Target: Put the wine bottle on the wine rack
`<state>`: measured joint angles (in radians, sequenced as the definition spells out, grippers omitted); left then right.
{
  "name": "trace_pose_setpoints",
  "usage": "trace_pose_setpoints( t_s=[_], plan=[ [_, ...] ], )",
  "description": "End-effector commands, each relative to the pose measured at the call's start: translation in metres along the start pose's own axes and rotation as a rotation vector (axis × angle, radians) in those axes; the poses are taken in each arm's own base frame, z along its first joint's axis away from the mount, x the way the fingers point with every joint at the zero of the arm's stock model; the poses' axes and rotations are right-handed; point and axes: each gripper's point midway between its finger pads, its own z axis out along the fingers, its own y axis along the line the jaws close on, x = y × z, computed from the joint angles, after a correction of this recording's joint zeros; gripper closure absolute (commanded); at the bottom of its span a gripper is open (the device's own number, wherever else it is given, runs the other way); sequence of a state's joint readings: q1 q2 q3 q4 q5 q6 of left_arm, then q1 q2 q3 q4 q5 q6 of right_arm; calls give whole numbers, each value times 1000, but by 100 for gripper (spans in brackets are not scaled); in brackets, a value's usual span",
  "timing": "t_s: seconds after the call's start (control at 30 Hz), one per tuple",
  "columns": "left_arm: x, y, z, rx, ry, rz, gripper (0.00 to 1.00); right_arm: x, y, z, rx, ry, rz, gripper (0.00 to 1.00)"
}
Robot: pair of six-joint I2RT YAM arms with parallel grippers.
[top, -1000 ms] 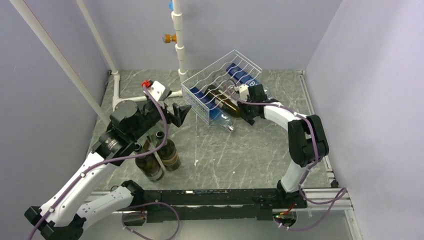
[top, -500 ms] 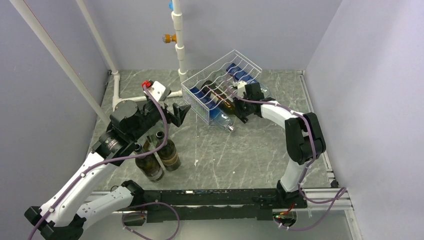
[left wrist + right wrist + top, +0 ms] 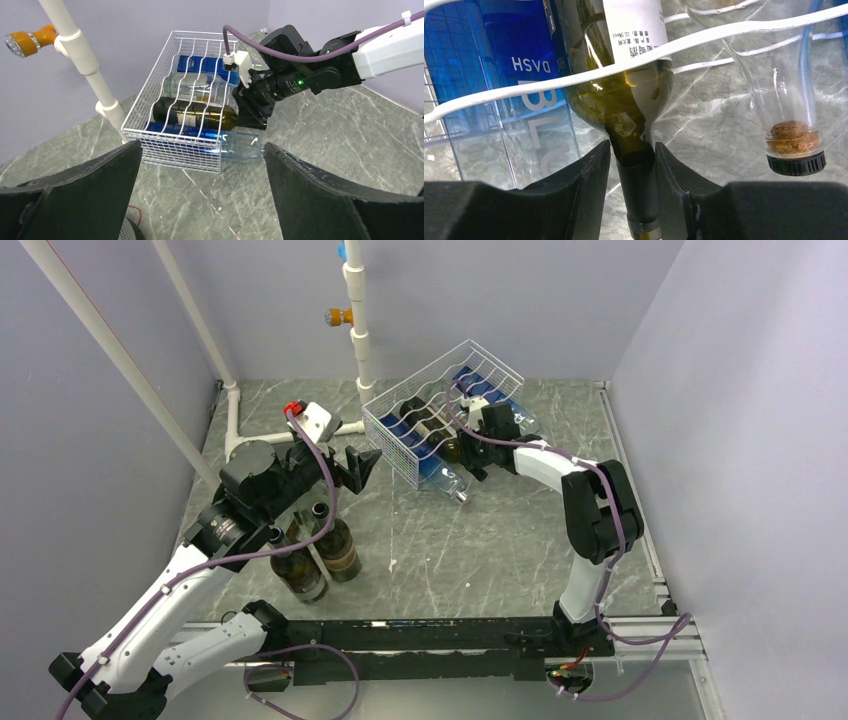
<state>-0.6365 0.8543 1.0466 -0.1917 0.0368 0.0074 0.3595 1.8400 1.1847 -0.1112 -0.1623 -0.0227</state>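
4 bottles lie on their sides in the wine rack (image 3: 172, 150), which sits on the grey marbled counter (image 3: 480, 540) toward the back. In the left wrist view the wine bottle (image 3: 195, 116), dark green glass with a white label, rests in the 2nd cradle from the rack's near end. It is between a blue bottle (image 3: 240, 147) in front and a clear bottle (image 3: 794, 145) behind. Another blue bottle (image 3: 200, 65) lies at the far end. The wine bottle's neck pokes out of the rack's side toward the right arm, and a white wavy rod crosses over its shoulder.

The right gripper (image 3: 631, 146) is opening around that dark neck, 1 finger on each side, with a small gap visible. The clear bottle's corked mouth hangs just beside it.

The left gripper (image 3: 358, 462) hovers over the counter near the rack's left corner, its fingers spread wide apart with nothing between them. Under the left arm, 2 dark bottles (image 3: 318, 558) stand upright, side by side. A white pipe stand (image 3: 358, 335) with an orange fitting rises behind the rack.
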Motion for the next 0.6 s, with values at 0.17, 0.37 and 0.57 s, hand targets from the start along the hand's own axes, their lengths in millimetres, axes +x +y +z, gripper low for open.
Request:
trace_pose_setpoints(
  t_s=[0.17, 0.37, 0.57],
  plan=[
    [-23, 1, -5, 1, -68, 8, 1, -7, -3, -38, 61, -51, -43, 43],
    [-24, 7, -9, -33, -74, 17, 1, -10, -1, -74, 74, -78, -92, 30],
    [-35, 9, -21, -44, -113, 21, 1, -35, 26, -110, -27, -209, -155, 1]
  ],
)
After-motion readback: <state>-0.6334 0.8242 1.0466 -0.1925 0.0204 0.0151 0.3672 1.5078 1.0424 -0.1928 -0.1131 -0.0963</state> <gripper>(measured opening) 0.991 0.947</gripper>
